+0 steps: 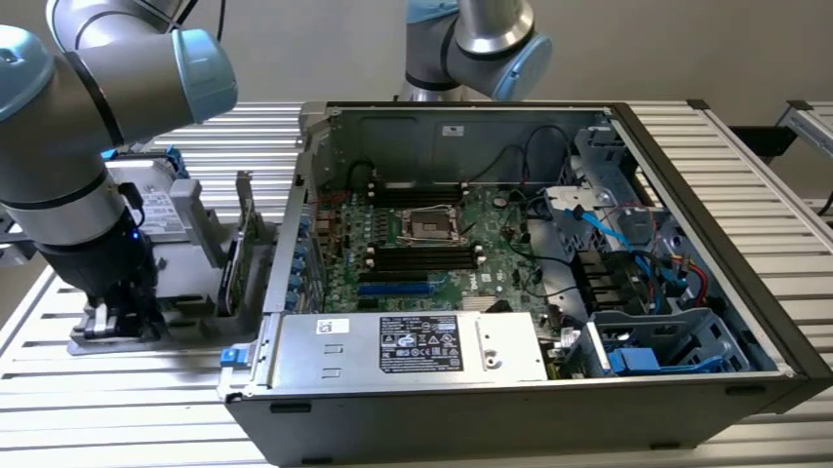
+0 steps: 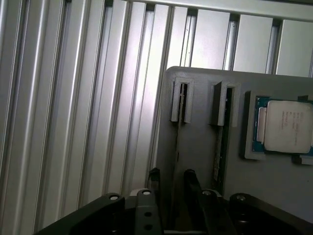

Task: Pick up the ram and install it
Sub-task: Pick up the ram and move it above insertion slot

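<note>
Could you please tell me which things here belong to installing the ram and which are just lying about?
Belong to the job:
gripper
ram that it straddles
gray holder
motherboard memory slots

Just lying about:
processor chip
expansion card
power supply
second stick in the neighbouring slot

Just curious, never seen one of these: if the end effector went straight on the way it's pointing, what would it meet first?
Probably the ram, standing on edge in the grey tray: the end effector has open fingers either side of it. Depth is unclear.
</note>
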`<state>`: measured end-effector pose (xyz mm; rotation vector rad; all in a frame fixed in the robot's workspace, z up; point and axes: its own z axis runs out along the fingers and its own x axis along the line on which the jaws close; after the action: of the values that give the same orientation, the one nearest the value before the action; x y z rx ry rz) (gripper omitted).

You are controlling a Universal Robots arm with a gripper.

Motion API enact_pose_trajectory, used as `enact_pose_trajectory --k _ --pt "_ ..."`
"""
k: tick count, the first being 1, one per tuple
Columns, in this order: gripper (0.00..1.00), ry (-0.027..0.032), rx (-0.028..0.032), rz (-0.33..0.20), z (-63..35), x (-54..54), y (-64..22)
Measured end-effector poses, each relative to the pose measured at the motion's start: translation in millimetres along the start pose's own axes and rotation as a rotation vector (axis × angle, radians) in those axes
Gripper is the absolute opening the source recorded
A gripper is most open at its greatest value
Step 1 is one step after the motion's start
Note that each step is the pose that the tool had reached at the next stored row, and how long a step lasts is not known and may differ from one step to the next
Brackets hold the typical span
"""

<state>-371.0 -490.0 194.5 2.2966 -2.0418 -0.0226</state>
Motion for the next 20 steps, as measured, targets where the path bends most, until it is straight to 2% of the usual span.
enact_pose_trajectory --k 1,2,4,16,20 --pt "0.28 0.0 0.0 0.0 0.0 0.0 0.0" --pt "0.28 0.0 0.0 0.0 0.0 0.0 0.0" --pt "0.15 -0.0001 0.0 0.0 0.0 0.0 0.0" --pt "0.13 0.0 0.0 0.0 0.0 0.0 0.0" --pt "0.13 -0.0027 0.0001 0.004 0.0 0.1 -0.7"
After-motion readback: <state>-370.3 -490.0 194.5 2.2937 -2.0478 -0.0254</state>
